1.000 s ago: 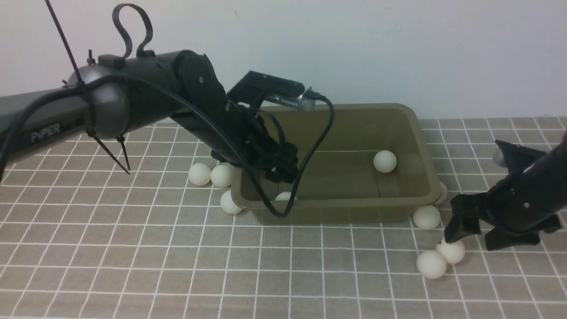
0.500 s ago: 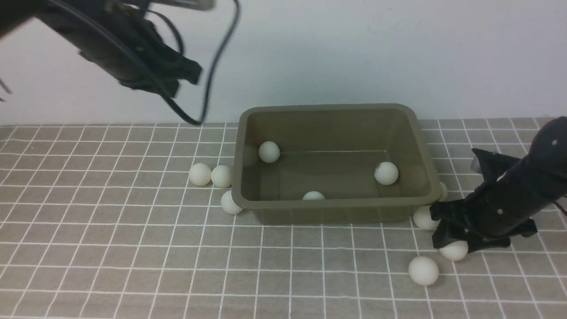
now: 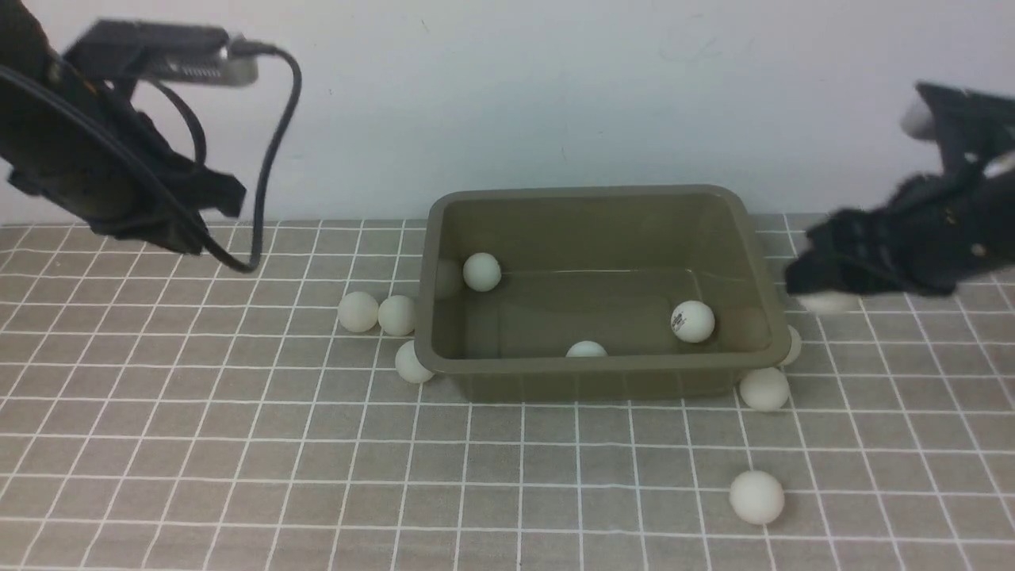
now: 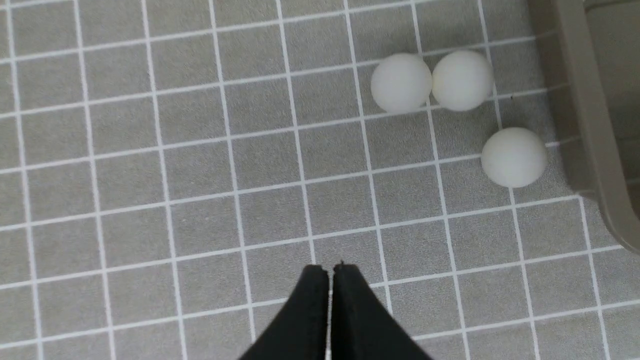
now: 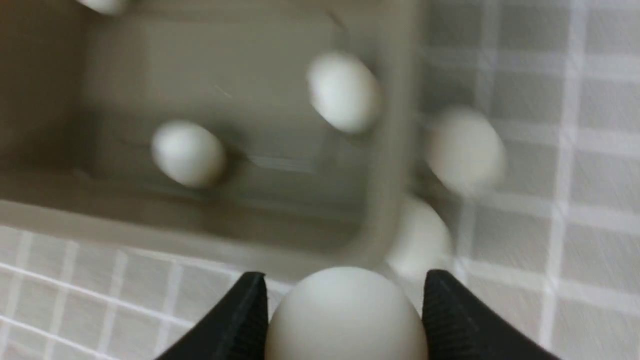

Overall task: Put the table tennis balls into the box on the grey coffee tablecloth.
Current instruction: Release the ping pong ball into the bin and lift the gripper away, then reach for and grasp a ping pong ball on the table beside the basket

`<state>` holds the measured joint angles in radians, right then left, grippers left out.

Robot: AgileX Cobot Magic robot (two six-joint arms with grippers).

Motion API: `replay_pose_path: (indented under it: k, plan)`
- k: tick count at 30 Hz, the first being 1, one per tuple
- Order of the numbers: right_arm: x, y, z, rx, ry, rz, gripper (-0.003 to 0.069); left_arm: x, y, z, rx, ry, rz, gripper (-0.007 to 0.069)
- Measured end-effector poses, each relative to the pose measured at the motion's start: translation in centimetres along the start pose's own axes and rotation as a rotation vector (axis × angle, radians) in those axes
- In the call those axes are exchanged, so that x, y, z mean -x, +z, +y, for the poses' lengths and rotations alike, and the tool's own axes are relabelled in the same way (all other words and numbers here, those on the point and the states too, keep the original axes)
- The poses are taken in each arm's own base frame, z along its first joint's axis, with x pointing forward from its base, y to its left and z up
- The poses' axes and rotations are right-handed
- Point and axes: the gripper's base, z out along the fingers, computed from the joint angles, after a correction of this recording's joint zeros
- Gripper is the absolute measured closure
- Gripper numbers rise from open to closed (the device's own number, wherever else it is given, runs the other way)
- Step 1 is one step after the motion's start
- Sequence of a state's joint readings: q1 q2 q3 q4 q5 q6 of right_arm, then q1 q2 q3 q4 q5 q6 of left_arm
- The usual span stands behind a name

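Observation:
The olive-brown box [image 3: 444, 222] stands on the grey grid tablecloth [image 3: 238, 444] with three white balls [image 3: 481, 271] inside. My right gripper [image 3: 825, 293] is shut on a white ball [image 5: 345, 315] and holds it in the air just right of the box's right rim [image 5: 395, 125]. My left gripper [image 4: 330, 267] is shut and empty, raised at the far left [image 3: 198, 214]. Three loose balls [image 4: 401, 82] lie by the box's left side [image 3: 358, 311]. Other balls lie by the right front corner [image 3: 764, 388] and further forward [image 3: 756, 497].
A white wall [image 3: 555, 95] rises right behind the box. The left arm's black cable [image 3: 273, 135] hangs in a loop at the left.
My right gripper closed on a ball on the cloth and lifted it up beside the box's right rim. My left arm pulled out of the box to the far left, leaving balls inside.

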<state>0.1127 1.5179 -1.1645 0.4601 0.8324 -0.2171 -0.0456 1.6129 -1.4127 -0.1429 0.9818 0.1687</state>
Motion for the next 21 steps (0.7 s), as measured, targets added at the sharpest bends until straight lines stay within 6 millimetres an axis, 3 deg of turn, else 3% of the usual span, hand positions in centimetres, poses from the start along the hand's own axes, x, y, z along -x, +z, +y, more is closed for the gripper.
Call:
replay_pose_path:
  k: [5,8,12,14,16,21]
  plan:
    - [3.8,3.7,2.4,0.049,-0.069,0.010,0.0284,0.3,4.5,-1.1,-0.043,0.052,0.002,0.0624]
    - [5.1,5.6,2.5,0.062,-0.056,0.061,0.0203,0.5,7.1,-1.5,-0.052,0.093,0.011,0.0580]
    - [5.9,6.0,2.7,0.061,-0.078,0.126,0.0097,0.4,10.4,-2.0,-0.061,0.126,0.038,0.0452]
    - [6.2,5.5,2.8,0.051,-0.097,0.134,0.0081,0.3,11.5,-2.0,-0.061,0.128,0.041,0.0389]
    - [6.6,3.5,3.2,0.034,-0.134,0.119,0.0092,0.3,13.2,-1.9,-0.056,0.122,0.037,0.0277]
    - [6.2,-4.2,4.8,0.015,-0.212,0.053,0.0216,0.2,16.6,-1.5,-0.039,0.108,0.007,0.0127]
